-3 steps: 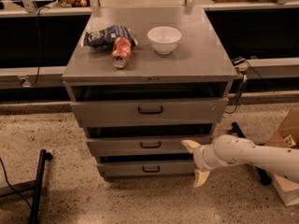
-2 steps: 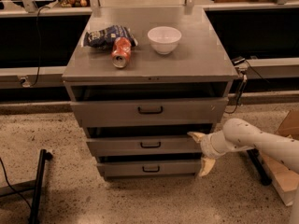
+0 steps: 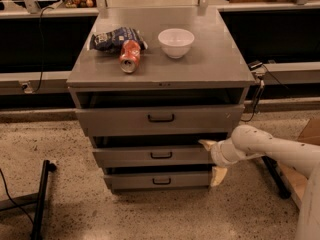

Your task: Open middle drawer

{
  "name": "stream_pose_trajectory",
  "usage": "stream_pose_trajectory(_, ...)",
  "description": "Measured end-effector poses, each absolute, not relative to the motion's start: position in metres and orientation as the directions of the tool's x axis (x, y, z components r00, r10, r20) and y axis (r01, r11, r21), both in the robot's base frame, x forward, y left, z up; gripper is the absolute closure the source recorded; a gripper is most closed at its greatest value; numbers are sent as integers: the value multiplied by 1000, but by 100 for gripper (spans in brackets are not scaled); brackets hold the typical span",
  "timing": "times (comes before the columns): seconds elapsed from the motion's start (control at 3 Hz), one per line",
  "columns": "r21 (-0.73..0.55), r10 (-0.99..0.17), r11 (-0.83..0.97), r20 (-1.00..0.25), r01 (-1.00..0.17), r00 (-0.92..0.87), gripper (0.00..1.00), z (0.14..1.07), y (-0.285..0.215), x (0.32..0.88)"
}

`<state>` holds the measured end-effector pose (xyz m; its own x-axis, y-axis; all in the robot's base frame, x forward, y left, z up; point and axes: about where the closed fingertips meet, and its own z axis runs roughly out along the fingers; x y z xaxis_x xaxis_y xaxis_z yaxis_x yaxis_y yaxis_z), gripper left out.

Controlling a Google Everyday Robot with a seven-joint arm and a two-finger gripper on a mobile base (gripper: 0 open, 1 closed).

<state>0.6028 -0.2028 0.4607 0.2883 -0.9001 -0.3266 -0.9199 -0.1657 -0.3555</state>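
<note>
Now shows the cream-fingered two-finger gripper point(image 3: 214, 160) closer to the drawers than a second ago, moved level to the right end of the middle drawer point(image 3: 130, 156), the mid-sized grey metal drawer with a flat front and a small black bar handle point(image 3: 161, 155). Shows the white arm point(image 3: 272, 148) reaching in from the right, likewise moved closer. Finds the gripper spread wide, one finger above the other: the upper fingertip point(image 3: 206, 144) at the top right corner of the middle drawer's front, the lower one beside the right end of the bottom drawer; cannot tell whether either touches metal. Places the handle well to the left of the gripper, ungrasped. Finds the middle drawer where it was, between the wider top grey drawer point(image 3: 115, 120) and the bottom one. Leaves unmoved on the grey cabinet top point(image 3: 210, 64) the round white bowl point(image 3: 176, 42), the red soda can point(image 3: 130, 57) lying on its side, and the crinkled blue snack bag point(image 3: 114, 38) touching it.
</note>
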Motion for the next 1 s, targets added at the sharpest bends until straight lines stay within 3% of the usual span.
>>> stream_pose_trajectory(1.0,-359,-894,-151,-348,-921,282,0,439,-205,631)
